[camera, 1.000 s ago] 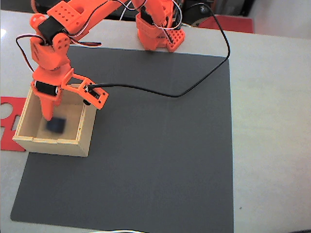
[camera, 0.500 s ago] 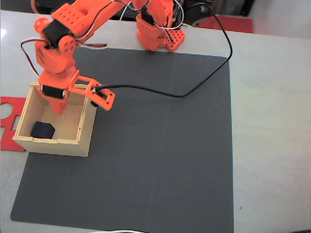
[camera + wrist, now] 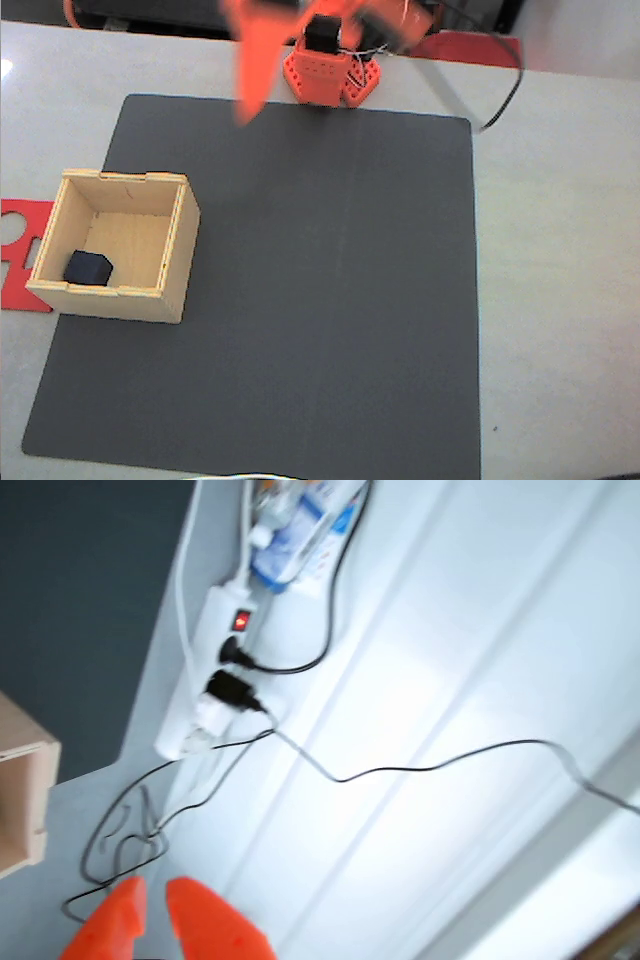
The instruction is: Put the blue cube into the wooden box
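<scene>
End effector empty, fingertips barely apart

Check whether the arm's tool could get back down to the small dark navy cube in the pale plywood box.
Probably yes: the pale plywood box is topless, and nothing covers the small dark navy cube in its corner.

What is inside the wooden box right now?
The blue cube sits in the wooden box, at its near-left corner in the fixed view. The near wall hides a floor strip.
</scene>
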You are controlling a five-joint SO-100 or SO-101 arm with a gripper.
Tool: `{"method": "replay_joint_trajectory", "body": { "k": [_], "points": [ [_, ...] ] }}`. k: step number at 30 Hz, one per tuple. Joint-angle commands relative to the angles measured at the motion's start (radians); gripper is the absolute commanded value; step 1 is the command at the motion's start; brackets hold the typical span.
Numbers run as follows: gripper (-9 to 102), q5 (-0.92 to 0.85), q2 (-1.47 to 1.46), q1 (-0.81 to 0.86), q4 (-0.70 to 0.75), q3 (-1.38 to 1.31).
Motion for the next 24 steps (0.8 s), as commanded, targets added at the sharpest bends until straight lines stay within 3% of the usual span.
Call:
{"method": "replay_joint_trajectory", "body": {
  "k": [1,6,15,19,24],
  "points": [
    [0,0.008,0.198,-0.075,0.067,-0.028],
    [0,-0.018,0.535,-0.048,-0.012,0.255],
    [0,-0.043,1.086,0.123,-0.009,0.735],
    [0,0.017,1.114,0.143,-0.046,0.896],
    [0,0.086,1.114,0.077,-0.233,1.221]
  ]
}}
